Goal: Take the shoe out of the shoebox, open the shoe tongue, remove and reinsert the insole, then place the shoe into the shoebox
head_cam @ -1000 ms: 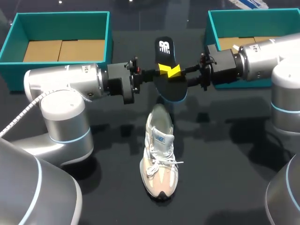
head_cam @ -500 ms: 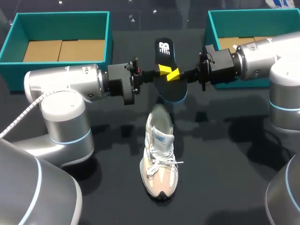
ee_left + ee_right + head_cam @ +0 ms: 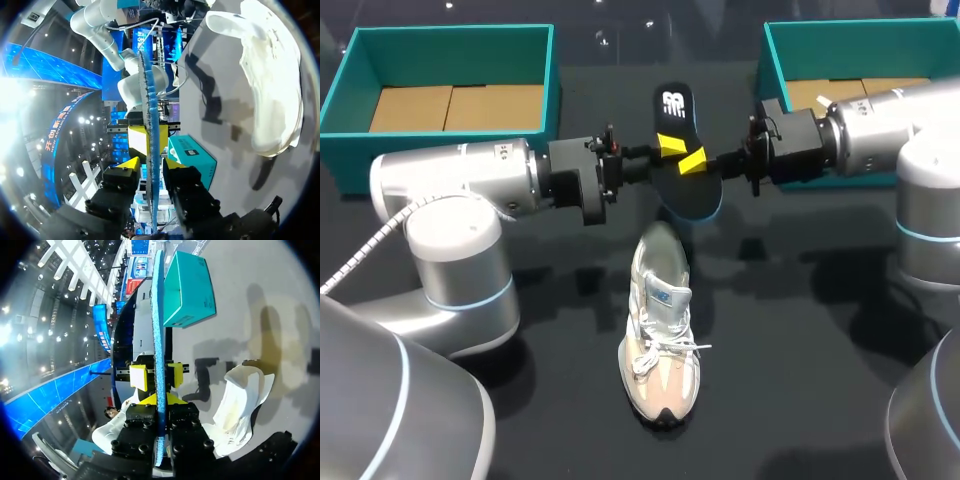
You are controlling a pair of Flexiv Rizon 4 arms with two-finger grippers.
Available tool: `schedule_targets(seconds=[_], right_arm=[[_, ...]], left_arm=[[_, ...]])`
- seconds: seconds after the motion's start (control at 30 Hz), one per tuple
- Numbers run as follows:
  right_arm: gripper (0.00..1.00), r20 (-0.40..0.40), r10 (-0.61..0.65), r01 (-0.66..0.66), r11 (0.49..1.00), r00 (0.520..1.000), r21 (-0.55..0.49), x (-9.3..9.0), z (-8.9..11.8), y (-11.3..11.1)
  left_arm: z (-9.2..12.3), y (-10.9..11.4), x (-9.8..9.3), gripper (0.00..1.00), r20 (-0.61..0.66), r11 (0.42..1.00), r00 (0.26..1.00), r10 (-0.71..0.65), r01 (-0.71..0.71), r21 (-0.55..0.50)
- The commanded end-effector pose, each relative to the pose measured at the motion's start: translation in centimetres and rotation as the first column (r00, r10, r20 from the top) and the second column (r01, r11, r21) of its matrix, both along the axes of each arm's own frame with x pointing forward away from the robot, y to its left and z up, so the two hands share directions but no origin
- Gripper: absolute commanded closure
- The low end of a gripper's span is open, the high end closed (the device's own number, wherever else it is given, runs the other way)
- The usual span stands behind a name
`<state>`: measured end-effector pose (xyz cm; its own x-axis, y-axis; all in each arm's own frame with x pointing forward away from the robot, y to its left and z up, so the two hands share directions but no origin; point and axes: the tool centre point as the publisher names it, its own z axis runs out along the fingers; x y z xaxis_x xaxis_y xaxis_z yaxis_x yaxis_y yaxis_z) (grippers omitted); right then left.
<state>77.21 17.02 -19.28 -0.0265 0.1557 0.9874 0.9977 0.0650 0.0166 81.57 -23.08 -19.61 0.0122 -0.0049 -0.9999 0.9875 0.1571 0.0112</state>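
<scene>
Insole (image 3: 672, 105): black, with a white mark on its far end; held in the air at the upper middle of the head view, its long axis running up and down the frame, above the heel end of the shoe and not touching it.
Right hand (image 3: 692, 160): comes in from the right edge at the insole's height. In the right wrist view the insole stands edge-on between its two fingers (image 3: 182, 426), and both press against it, so it is clamped on the insole.
Left hand (image 3: 670, 147): comes in from the left edge and meets the insole just beside the right hand. In the left wrist view the insole runs edge-on through it, but I cannot tell whether it is clamped or loose.
Shoe (image 3: 660, 330): white and beige sneaker, upright on its sole on the desk (image 3: 800, 330), in the lower middle of the head view, toe toward the bottom edge, laces tied.
Left shoebox (image 3: 450, 30): teal, open, upper left corner, brown cardboard on its floor.
Right shoebox (image 3: 850, 35): teal, open, upper right corner, partly behind the right arm.
Shoe and boxes: the shoe lies well apart from both boxes.
</scene>
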Motion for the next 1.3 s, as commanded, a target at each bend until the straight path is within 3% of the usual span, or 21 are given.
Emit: schedule_targets(seconds=[0.03,0.3,0.9,1.1,1.2,1.3], right_arm=[[1.0,0.025,-0.003,0.003,1.0,1.0,0.012,-0.2,-0.4,-1.2],[1.0,0.093,0.01,-0.012,1.0,0.996,0.014,0.6,-0.4,-3.7],[1.0,0.102,0.01,-0.014,0.999,0.995,0.041,1.3,-0.8,-4.5],[1.0,0.214,0.019,-0.021,1.0,0.977,0.008,1.7,-0.6,-5.2],[1.0,0.281,0.016,-0.014,1.0,0.96,-0.009,2.2,-0.3,-5.6],[1.0,0.303,-0.002,0.001,1.0,0.953,0.004,2.6,-0.3,-5.8]], left_arm=[[0.3,2.2,-1.0,0.0,-0.021,0.999,0.999,0.028,-0.027,0.03],[-0.3,6.9,-1.4,0.0,-0.111,0.967,0.987,0.114,-0.085,0.242],[-0.3,7.2,-1.3,0.0,-0.129,0.964,0.984,0.127,-0.092,0.251],[-0.6,9.2,-0.7,0.0,-0.318,0.908,0.912,0.258,-0.116,0.402],[-0.2,10.0,0.2,0.0,-0.418,0.822,0.819,0.393,-0.109,0.559],[0.2,10.5,0.2,0.0,-0.41,0.818,0.822,0.395,-0.111,0.565]])
